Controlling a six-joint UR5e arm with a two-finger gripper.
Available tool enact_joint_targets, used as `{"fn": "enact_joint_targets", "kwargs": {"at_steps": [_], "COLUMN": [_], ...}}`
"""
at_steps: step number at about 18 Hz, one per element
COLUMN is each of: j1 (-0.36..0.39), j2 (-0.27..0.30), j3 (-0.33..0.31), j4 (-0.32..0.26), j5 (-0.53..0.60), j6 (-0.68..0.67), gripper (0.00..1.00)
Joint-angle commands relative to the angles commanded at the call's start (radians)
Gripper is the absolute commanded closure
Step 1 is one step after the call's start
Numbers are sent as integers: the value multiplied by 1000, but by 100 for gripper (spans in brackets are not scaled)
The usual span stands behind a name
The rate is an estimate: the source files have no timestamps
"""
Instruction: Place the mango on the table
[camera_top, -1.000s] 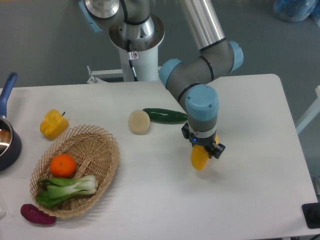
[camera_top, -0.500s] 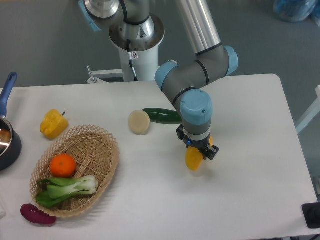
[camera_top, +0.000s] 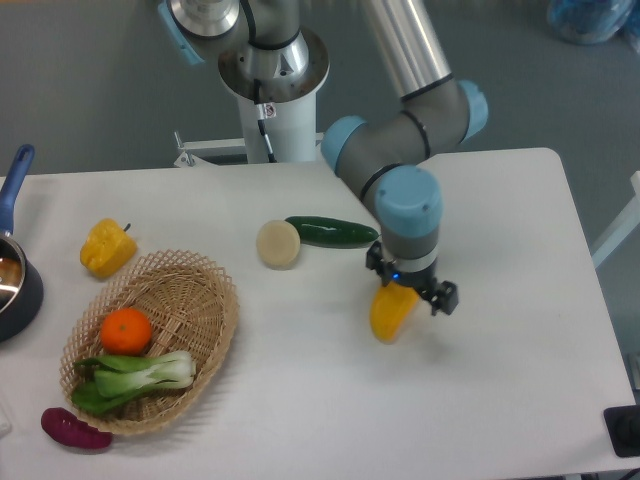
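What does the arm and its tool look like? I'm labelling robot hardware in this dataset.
The arm has silver-grey tubular links with light blue caps on its joints, on a white pedestal. The tool is small and black, below a blue-capped wrist, with a tiny blue light on its body. A thin cable runs down the pedestal.

You see a smooth, matt white table (camera_top: 500, 400) and a smooth, waxy-looking mango (camera_top: 392, 311). At lower left sits a rough woven wicker basket (camera_top: 205, 300). The cucumber (camera_top: 332, 232) looks glossy.
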Motion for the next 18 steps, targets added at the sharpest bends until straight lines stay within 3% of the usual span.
{"fn": "enact_joint_targets", "kwargs": {"at_steps": [4, 7, 12, 18], "j1": [120, 206, 252, 232], "j2": [15, 14, 14, 17], "j3": [17, 31, 32, 23], "j4": [-2, 2, -2, 0], "j5": [-35, -133, -183, -175], "j6": [76, 136, 227, 239], "gripper": [0, 0, 0, 0]}}
